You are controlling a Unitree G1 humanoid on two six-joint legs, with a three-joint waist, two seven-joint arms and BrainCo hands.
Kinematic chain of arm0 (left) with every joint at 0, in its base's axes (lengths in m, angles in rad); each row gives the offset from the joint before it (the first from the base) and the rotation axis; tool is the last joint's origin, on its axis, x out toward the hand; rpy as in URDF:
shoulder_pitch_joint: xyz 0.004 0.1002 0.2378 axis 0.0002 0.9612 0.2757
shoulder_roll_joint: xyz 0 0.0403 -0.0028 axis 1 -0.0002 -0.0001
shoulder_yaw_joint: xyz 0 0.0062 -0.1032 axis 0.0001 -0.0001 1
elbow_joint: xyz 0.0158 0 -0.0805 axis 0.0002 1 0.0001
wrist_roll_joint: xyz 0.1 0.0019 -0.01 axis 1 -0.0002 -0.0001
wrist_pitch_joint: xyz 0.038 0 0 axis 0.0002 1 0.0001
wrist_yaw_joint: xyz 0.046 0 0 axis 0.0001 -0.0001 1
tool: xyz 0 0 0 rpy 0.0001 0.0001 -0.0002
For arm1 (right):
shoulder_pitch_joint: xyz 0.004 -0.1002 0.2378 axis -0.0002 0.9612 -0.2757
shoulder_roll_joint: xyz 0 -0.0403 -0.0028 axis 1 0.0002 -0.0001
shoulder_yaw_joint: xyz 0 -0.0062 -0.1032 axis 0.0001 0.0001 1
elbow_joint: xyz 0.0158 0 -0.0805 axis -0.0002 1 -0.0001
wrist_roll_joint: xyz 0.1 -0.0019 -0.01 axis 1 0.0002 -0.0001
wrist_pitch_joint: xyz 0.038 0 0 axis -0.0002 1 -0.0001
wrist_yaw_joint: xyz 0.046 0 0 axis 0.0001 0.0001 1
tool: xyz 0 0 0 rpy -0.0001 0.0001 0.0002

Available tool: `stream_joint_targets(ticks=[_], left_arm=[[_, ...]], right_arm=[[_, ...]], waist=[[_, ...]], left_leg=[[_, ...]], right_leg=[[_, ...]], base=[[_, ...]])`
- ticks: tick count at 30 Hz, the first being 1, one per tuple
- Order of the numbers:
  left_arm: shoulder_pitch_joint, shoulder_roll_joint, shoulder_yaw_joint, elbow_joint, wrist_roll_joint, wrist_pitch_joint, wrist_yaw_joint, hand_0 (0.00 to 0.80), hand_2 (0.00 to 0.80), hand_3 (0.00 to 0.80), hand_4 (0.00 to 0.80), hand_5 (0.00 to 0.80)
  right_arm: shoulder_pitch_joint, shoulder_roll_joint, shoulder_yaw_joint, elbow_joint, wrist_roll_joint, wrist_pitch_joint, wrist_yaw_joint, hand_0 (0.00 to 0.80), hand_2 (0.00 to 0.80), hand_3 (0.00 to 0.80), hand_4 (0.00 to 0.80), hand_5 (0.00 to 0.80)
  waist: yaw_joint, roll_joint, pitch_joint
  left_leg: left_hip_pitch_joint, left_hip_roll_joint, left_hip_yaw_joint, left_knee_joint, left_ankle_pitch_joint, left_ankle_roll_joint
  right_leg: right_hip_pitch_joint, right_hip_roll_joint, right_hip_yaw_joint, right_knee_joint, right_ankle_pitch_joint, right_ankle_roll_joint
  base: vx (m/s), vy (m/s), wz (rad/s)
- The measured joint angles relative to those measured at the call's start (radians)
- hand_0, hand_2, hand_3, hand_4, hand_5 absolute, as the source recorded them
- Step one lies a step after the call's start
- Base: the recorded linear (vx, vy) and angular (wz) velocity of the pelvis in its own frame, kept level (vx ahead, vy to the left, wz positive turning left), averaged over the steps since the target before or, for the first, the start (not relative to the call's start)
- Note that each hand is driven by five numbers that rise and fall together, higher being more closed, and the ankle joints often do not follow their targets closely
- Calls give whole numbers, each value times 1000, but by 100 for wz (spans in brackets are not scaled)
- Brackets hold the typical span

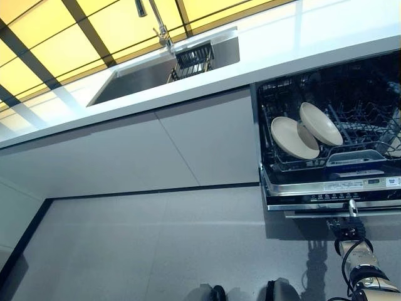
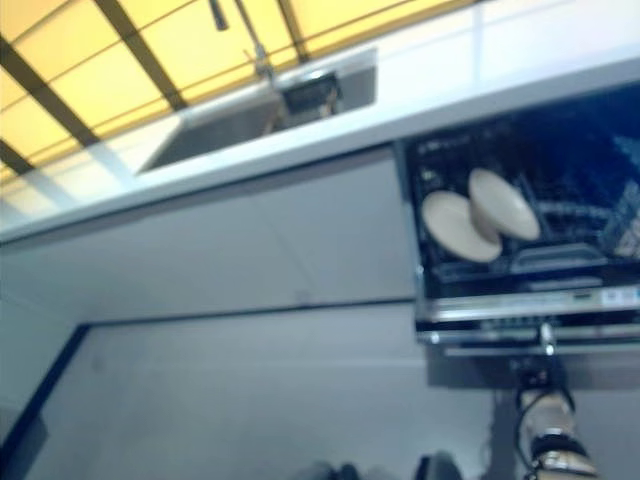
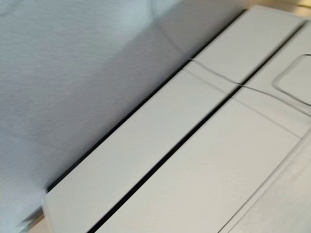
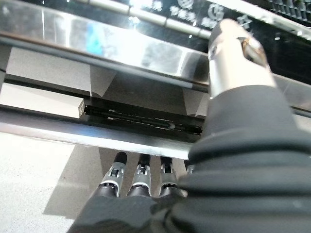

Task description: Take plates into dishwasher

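Two cream plates [image 1: 294,138] [image 1: 321,123] stand tilted in the rack [image 1: 369,119] of the open dishwasher at the right. My right hand [image 1: 349,229] is at the front edge of the dishwasher door [image 1: 332,187]. In the right wrist view its straight fingers [image 4: 141,174] reach under the shiny door edge [image 4: 97,34], and its thumb [image 4: 233,53] points up against the control strip. It holds no plate. My left hand shows in no view.
A white counter [image 1: 313,37] runs above the dishwasher, with a steel sink [image 1: 138,78], a faucet [image 1: 160,25] and a black wire basket [image 1: 193,59]. Grey cabinet fronts [image 1: 156,150] stand left of the dishwasher above a grey floor [image 1: 156,244].
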Motion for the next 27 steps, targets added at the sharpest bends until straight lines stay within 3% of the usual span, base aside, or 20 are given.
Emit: stream_joint_targets(ticks=[7,17,27], left_arm=[[29,0,3,0,-1,3,-1,0,0,0,0,0],[55,2,4,0,-1,4,-4,0,0,0,0,0],[57,4,3,-7,2,2,-19,0,0,0,0,0]], right_arm=[[-2,-13,8,6,7,-14,-31,0,0,0,0,0],[-40,-53,46,14,43,-67,-36,0,0,0,0,0],[-163,-60,92,7,137,-157,46,0,0,0,0,0]], waist=[[6,-1,13],[49,0,16],[61,-3,18]], left_leg=[[22,-8,-26,-26,26,-17],[20,-23,-42,-24,30,-6],[61,-22,-57,-67,43,-3]], right_leg=[[37,-25,-48,-21,0,-2],[47,-55,-81,-21,5,1],[104,-57,-116,-66,11,10]], base=[[53,-2,10],[36,2,1],[38,-18,7]])
